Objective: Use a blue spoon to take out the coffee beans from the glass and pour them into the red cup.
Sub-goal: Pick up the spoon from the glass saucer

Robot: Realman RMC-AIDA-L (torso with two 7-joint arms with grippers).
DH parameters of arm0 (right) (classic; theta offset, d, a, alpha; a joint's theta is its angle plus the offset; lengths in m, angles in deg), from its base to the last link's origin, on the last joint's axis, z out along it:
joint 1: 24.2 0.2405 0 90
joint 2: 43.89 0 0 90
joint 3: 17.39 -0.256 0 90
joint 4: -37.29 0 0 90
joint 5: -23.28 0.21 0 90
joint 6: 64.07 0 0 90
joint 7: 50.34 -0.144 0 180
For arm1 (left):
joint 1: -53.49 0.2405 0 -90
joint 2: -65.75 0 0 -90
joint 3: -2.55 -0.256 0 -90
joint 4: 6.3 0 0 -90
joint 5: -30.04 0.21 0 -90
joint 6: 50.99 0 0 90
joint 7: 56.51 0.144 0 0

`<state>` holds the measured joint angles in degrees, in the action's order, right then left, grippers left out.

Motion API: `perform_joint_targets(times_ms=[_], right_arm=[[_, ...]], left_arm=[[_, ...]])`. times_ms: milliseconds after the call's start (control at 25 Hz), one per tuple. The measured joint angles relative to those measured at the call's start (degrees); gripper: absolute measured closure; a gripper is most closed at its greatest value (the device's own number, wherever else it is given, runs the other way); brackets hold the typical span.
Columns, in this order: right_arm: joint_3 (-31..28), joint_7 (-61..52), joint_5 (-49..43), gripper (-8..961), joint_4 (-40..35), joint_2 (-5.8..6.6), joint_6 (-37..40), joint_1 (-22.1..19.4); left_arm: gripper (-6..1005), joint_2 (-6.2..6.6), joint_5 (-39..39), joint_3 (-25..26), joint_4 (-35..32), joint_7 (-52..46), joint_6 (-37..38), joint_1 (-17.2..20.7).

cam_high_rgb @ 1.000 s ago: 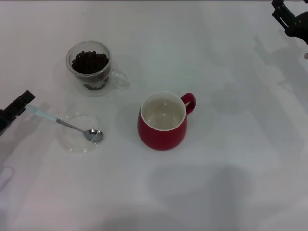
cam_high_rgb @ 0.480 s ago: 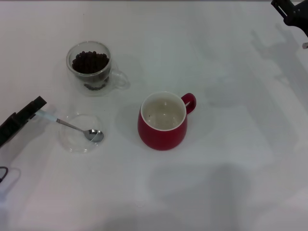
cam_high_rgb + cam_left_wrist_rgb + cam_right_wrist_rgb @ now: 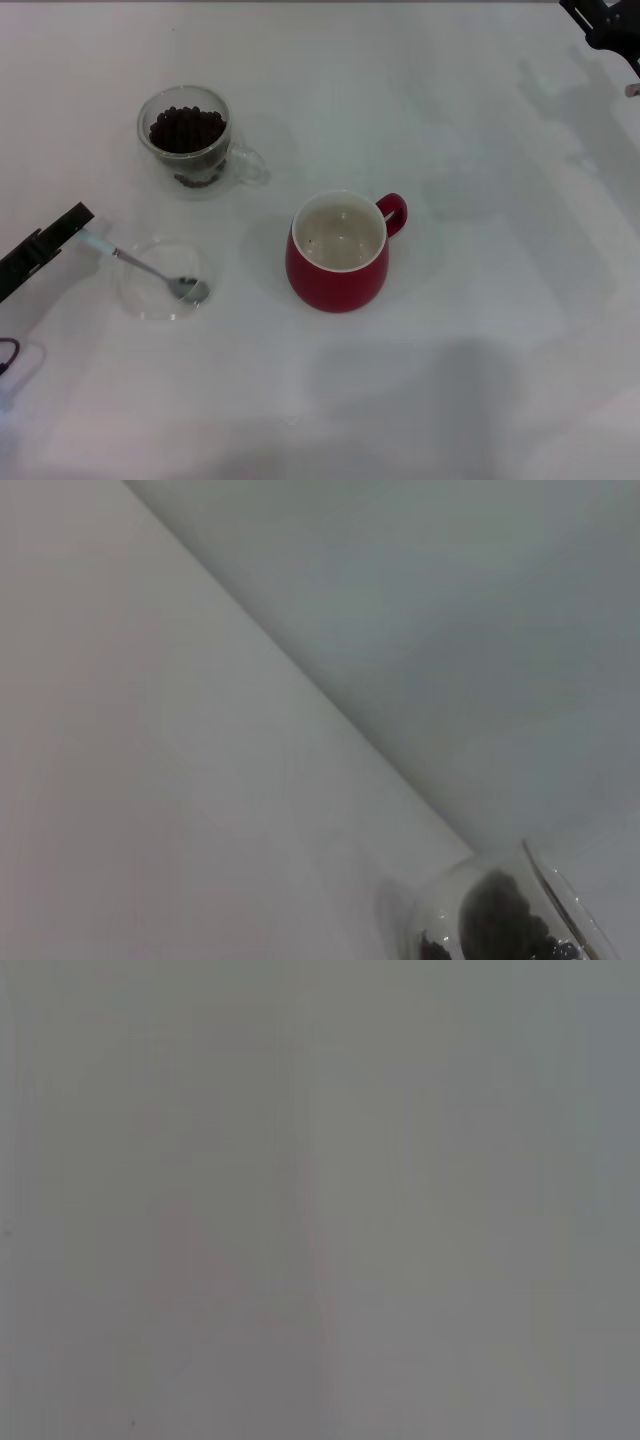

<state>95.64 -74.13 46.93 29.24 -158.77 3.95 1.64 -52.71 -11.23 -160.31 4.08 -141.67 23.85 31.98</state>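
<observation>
Left gripper (image 3: 72,228) now closing on spoon (image 3: 140,265) handle; bowl has slid on saucer (image 3: 150,308) versus half a second ago. Glass (image 3: 187,140) beyond gripper, cup (image 3: 338,252) farther. Grasp nearly made; scooping next. Right gripper (image 3: 600,22) parked, state unclear.

The left hand (image 3: 72,228) covers the end of the spoon (image 3: 150,268) handle, and its fingers cannot be made out. The right hand (image 3: 605,25) is cut off by the head view's corner. The left wrist view crops the glass (image 3: 500,910) and beans (image 3: 505,920).
</observation>
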Motion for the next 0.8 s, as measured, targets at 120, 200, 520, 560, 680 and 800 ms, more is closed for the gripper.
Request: perform_joint_targets(times_ms=[120,200,520,560,680,800], right_arm=[[0.0,-0.2,0.0,127,0.0,0.0,0.0,0.0],[0.0,-0.3,0.0,127,0.0,0.01,0.0,0.0],[-1.1,0.0,0.0,127,0.0,0.11,-1.3,0.1],[-1.1,0.0,0.0,127,0.0,0.1,-1.3,0.1],[-1.1,0.0,0.0,127,0.0,0.1,-1.3,0.1],[-1.2,0.0,0.0,127,0.0,0.1,-1.3,-0.1]], left_arm=[[757,0.04,0.1,0.0,0.1,0.7,0.0,-0.6],[809,0.03,0.0,0.0,0.0,1.3,0.0,-0.8],[843,0.09,-0.6,0.2,-0.2,1.6,0.4,-1.0],[843,0.1,-0.6,0.4,-0.2,1.6,0.8,-1.0],[844,0.13,-1.6,0.4,0.2,2.3,2.7,-1.1],[851,0.39,-3.0,0.4,0.2,3.7,5.1,-0.9]])
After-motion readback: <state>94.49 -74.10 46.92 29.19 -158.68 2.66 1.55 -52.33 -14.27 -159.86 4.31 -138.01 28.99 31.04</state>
